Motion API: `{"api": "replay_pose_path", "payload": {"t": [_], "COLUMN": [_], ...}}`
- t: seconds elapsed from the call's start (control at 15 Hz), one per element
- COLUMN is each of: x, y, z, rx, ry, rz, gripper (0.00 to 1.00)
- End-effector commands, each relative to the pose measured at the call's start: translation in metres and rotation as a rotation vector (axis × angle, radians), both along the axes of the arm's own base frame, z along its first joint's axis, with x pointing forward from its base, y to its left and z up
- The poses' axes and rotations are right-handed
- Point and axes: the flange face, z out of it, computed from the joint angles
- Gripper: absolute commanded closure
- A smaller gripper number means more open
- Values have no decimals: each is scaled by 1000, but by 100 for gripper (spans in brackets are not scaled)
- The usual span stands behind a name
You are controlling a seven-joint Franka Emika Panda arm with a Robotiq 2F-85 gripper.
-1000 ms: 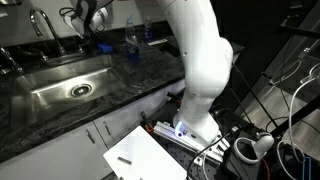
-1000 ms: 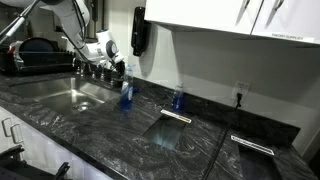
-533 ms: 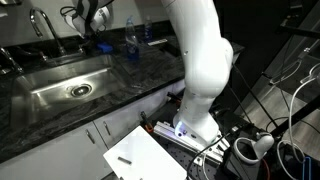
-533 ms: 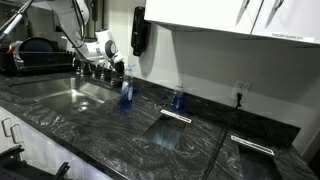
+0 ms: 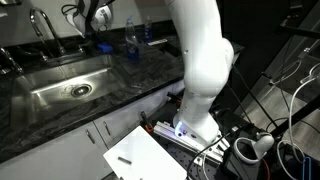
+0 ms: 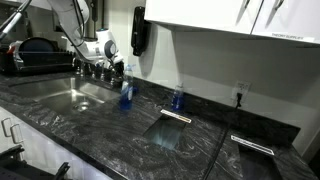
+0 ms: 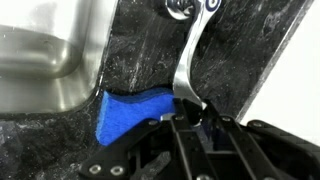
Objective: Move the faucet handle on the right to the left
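Wrist view: faucet handle (image 7: 186,62) reaches the gripper (image 7: 195,116), whose clench I cannot tell, so sweep it leftward in a gentle arc.

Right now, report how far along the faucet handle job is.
Done: the approach. In the wrist view the gripper sits at the tip of the faucet handle, beside a blue object. In hand: engaging the lever; whether the jaws are closed on it cannot be told. Left: pushing the handle to the left, not visibly done.
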Motion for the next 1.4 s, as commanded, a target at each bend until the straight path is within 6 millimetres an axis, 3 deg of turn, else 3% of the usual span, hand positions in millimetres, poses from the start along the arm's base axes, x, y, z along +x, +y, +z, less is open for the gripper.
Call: {"api": "replay_pose_path", "payload": {"t": [0.0,0.87,0.93,1.0,1.13,1.33], "x": [-49,-56,-56,-56,-69,-100], "y": [7,7,6,5,11,27], "z": [4,4,4,3,1,1], "rx": [21,77,80,80,49,25], "ry": [61,79,81,84,100,122], "rz": [92,184,187,190,244,299], "gripper": [95,95,68,53,43,18]}}
